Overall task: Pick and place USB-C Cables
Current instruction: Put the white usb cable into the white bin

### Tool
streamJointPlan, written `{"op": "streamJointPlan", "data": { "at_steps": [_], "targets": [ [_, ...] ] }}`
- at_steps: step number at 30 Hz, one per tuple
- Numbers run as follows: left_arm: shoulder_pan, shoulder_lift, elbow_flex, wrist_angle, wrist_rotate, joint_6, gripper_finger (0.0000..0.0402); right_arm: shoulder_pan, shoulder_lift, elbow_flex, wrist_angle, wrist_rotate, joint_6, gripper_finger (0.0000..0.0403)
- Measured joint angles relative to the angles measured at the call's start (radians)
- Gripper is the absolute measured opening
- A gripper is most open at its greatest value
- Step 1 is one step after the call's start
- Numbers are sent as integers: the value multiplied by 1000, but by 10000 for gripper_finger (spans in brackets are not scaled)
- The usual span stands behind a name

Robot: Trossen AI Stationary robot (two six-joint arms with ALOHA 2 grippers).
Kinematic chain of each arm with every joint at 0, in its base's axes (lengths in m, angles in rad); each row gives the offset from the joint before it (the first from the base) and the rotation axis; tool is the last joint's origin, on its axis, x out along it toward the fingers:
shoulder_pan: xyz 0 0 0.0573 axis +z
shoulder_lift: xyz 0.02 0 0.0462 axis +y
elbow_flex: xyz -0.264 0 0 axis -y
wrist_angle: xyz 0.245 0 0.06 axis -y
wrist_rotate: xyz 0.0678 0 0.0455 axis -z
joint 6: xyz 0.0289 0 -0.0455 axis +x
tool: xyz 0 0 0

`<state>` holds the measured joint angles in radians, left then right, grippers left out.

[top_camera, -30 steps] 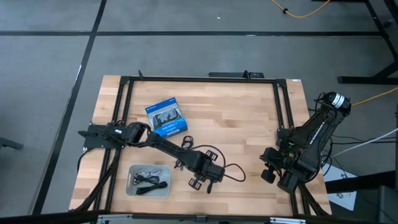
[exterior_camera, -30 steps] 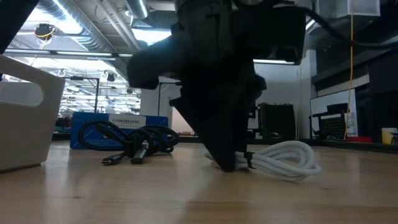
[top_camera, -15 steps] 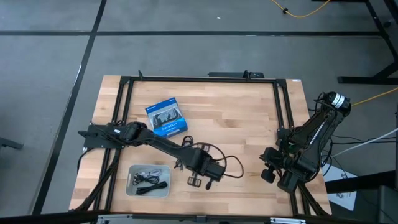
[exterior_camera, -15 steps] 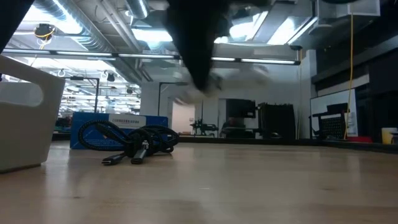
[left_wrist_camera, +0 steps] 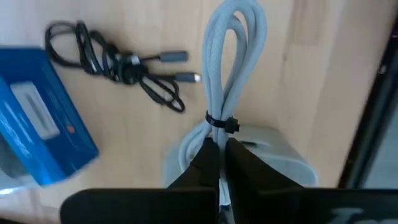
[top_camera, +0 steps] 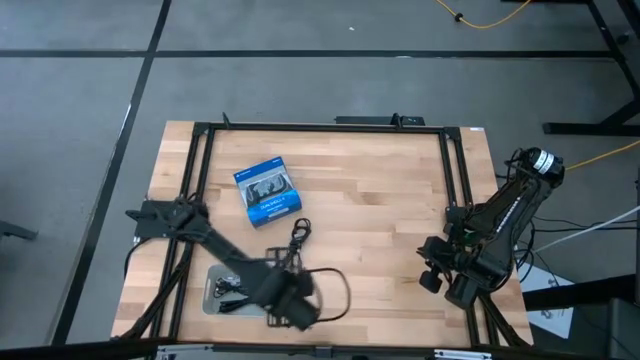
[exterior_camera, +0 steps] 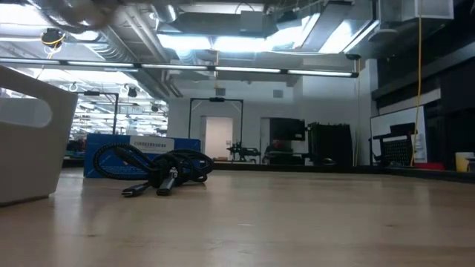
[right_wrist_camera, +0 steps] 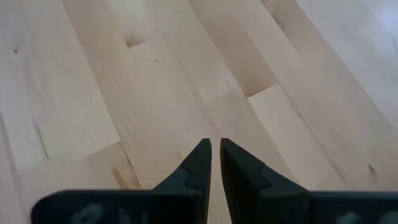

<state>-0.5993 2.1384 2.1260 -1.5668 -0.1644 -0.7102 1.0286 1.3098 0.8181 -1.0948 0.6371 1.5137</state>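
My left gripper hovers over the right end of the white tray near the table's front edge, shut on a white USB-C cable bundle. The bundle is tied at its waist with a black tie. A black cable bundle lies flat on the wood near the table's middle, also seen in the low view. Black cables lie inside the tray. My right gripper is shut with nothing in it and waits at the table's right edge. My left gripper pinches the white bundle between its two fingers just behind the black tie, at the end with the cable's loose tails. It comes from above, pointing down. The bundle's long loop runs on beyond the fingertips, clear of the table, over the bare wood beside the tray.
A blue retail box lies flat on the left half of the wood, behind the black bundle. A black metal frame runs around the table. Bare wood lies between the two arms.
My left gripper has shut on the white cable, which lay on the table near the front middle. It lifted the cable clear and carried it toward the table's left and near edges, to above the tray. The black bundle and the blue box have stayed put.
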Motion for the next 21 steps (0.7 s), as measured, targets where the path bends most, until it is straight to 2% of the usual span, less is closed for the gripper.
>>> {"op": "streamJointPlan", "data": {
  "at_steps": [7, 12, 16, 21],
  "targets": [
    [-110, -175, -299, 17, 78, -247, 1, 0, 0, -30, 72, -2, 2, 41],
    [-146, -247, -488, 104, 115, -282, 2, 0, -1, -30, 109, -2, 2, 41],
    [-144, -245, -570, 162, 130, -262, 29, -1, -1, -30, 132, -2, 3, 41],
    [-129, -231, -617, 164, 261, -267, 75, -1, -1, -30, 140, -1, 4, 41]
  ]
}}
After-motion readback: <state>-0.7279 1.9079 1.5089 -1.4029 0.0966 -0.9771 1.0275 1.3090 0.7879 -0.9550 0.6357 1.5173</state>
